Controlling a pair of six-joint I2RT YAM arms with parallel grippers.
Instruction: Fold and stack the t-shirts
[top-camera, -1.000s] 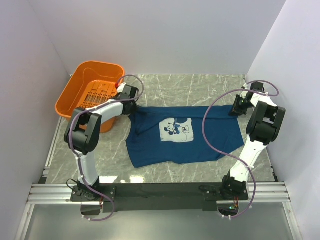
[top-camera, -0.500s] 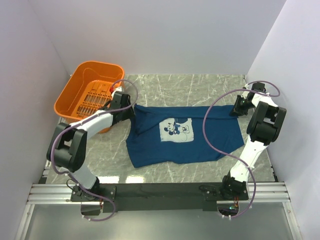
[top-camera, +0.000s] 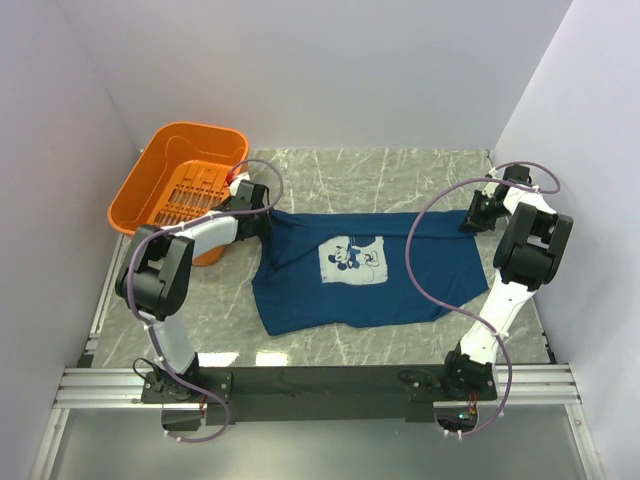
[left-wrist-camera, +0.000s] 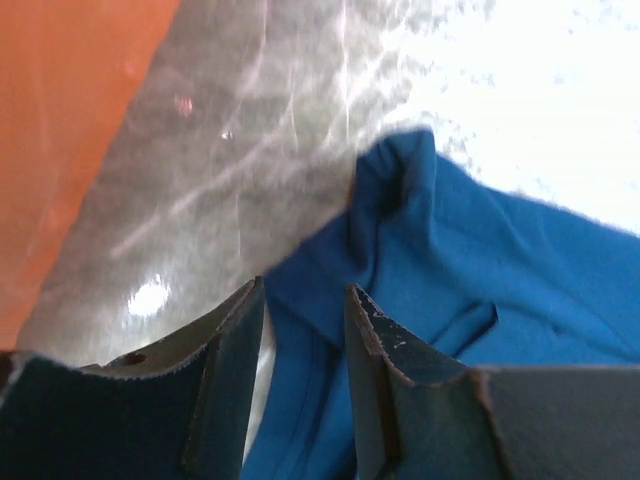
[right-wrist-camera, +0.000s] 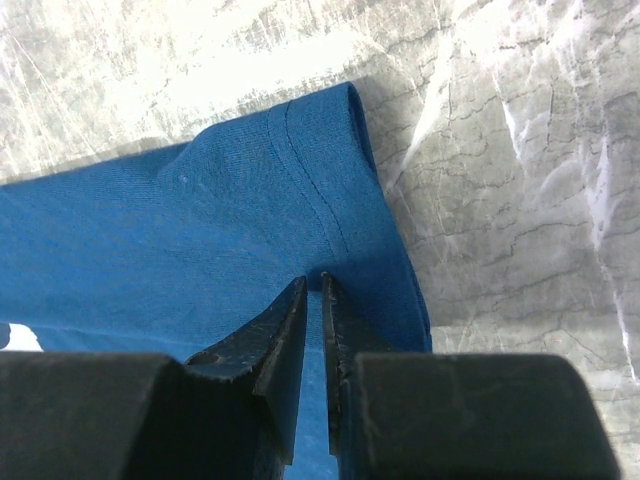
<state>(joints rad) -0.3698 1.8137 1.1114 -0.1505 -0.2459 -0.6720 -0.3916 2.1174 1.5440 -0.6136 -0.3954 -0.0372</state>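
One t-shirt (top-camera: 365, 300) lies spread, print (top-camera: 355, 258) up, mid-table between the arms, its left corner near the orange basket (top-camera: 190, 128); step judged: taking hold of the far corners ahead of the first fold; right gripper (right-wrist-camera: 312, 280) pinched nearly closed on the double-stitched hem at the far right corner; left gripper (left-wrist-camera: 303, 290) parted astride the bunched left edge, nothing clamped; next move calls for that claw to close on cloth, then both lifting evenly; navy knit soft, matte, rumpled at left; table (top-camera: 400, 170) glossy veined marble; basket hard slotted plastic.
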